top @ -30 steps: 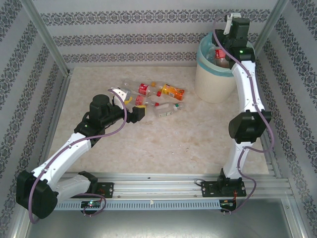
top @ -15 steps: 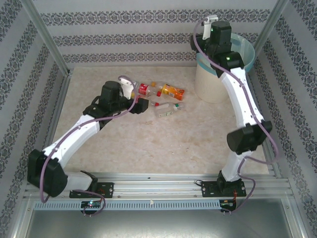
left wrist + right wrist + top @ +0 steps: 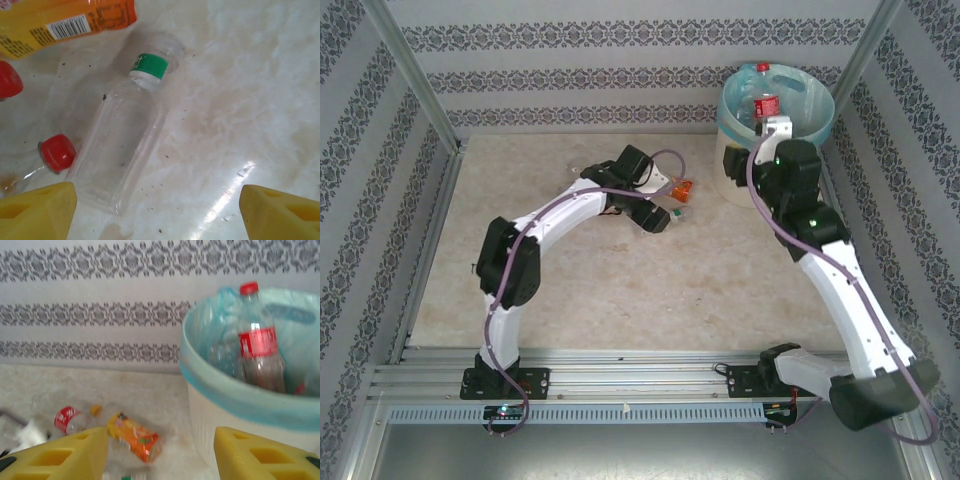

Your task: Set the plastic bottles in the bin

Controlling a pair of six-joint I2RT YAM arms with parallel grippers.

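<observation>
Patterned walls stand around a pale marbled worktop (image 3: 620, 300). At its far right corner is the bin (image 3: 828, 105), with a red-cap bottle (image 3: 257, 345) upright inside. Near the middle of the far edge, the left gripper (image 3: 157, 205) hangs over a clear green-label bottle (image 3: 120, 145) that lies on its side. Its jaws are spread wide and empty. An orange bottle (image 3: 65, 20) lies just beside. The right gripper (image 3: 160, 450), beside the bin, is also spread and holds nothing. I judge the clear bottle light, thin, easy to dent and smooth, so it may roll or slip. It is best taken gently across the middle of its body.
</observation>
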